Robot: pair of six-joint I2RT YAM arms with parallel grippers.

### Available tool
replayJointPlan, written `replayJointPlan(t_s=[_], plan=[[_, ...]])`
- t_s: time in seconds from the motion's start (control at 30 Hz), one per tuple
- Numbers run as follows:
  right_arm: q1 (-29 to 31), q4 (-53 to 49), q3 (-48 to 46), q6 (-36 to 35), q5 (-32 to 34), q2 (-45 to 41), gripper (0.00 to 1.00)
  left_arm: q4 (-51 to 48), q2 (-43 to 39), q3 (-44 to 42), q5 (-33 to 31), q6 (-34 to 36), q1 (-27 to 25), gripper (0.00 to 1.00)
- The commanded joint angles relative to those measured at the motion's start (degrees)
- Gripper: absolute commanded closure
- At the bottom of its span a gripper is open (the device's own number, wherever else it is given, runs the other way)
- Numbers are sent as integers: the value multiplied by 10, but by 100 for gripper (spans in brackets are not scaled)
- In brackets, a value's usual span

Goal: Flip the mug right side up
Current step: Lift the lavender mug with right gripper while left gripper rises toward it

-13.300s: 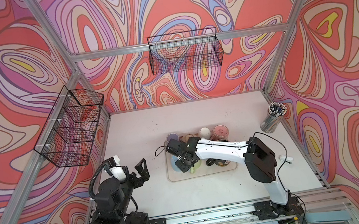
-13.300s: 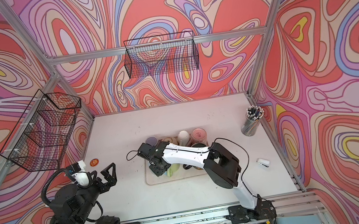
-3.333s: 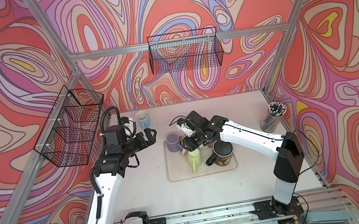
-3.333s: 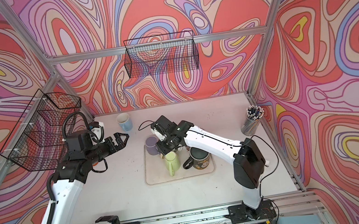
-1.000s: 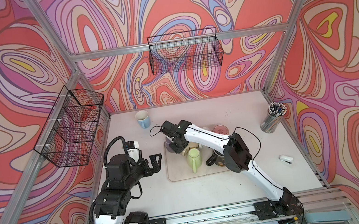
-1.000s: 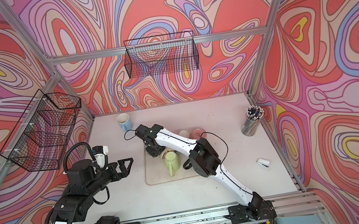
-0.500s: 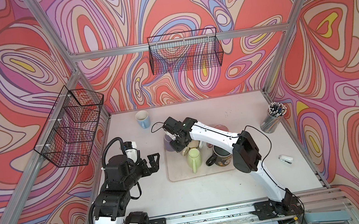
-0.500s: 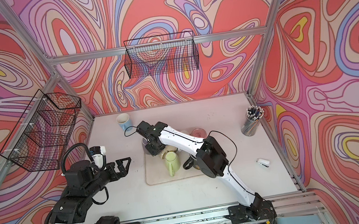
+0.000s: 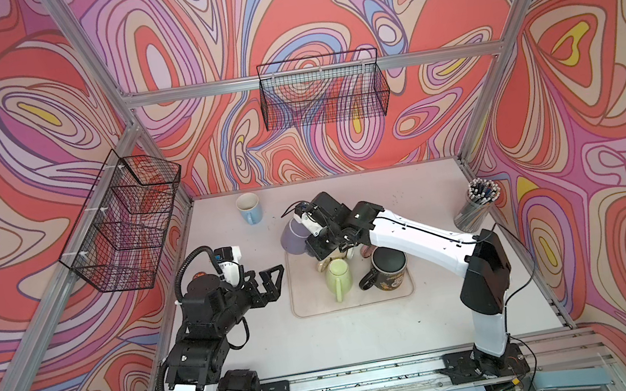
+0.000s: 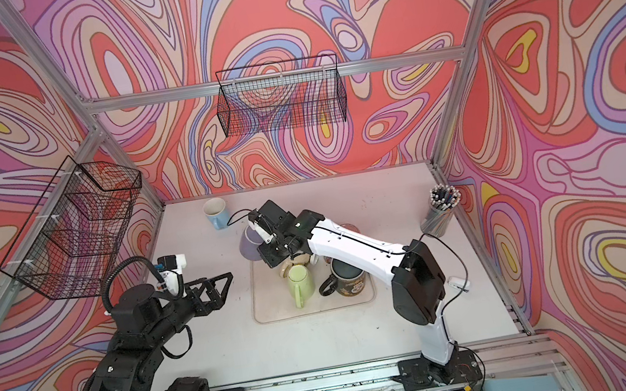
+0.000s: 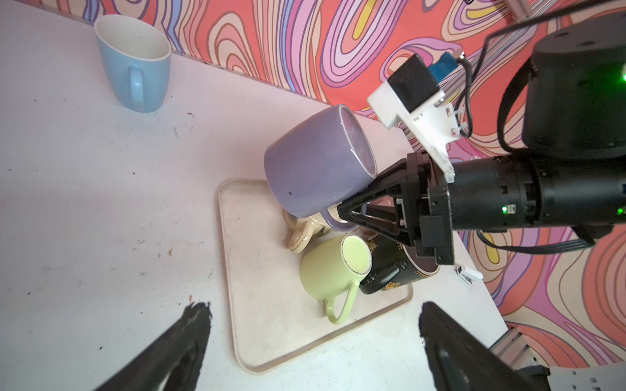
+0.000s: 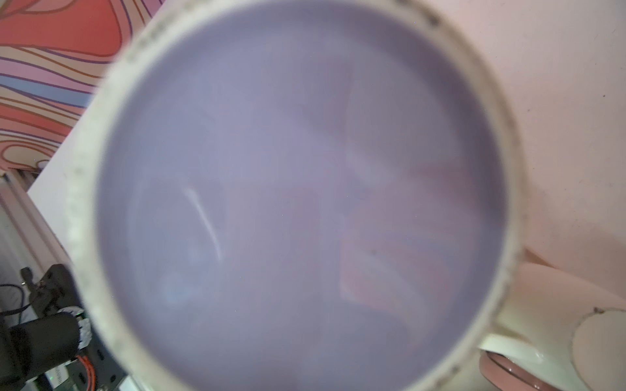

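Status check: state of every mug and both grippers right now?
purple mug: in the air over tray, tipped sideways, held by its handle.
right gripper: shut on purple mug's handle.
left gripper: open, empty.
blue mug: upright on table.
green mug: upside down on tray.
black mug: on tray, orientation unclear.

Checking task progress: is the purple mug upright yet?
Not yet: the purple mug hangs tipped on its side, handle pinched by the right hand.

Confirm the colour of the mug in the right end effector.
The mug is purple, clearest in the left wrist view.
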Motion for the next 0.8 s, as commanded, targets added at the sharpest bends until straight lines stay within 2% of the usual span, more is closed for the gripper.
replayJointPlan(t_s=[0.0, 0.2, 0.33, 0.53, 0.77], plan=[[1, 95, -33, 15, -27, -74, 100, 84, 2, -23, 57, -38, 3, 4], [-12, 146, -101, 31, -55, -157, 100, 265, 24, -83, 124, -124, 3, 14], [-49, 202, -163, 63, -114, -215, 100, 371, 60, -96, 156, -160, 0, 23], [-109, 305, -252, 120, -220, -283, 100, 459, 109, -98, 153, -170, -43, 26], [-148, 371, -309, 153, -293, -327, 100, 550, 180, -103, 142, -174, -102, 27]])
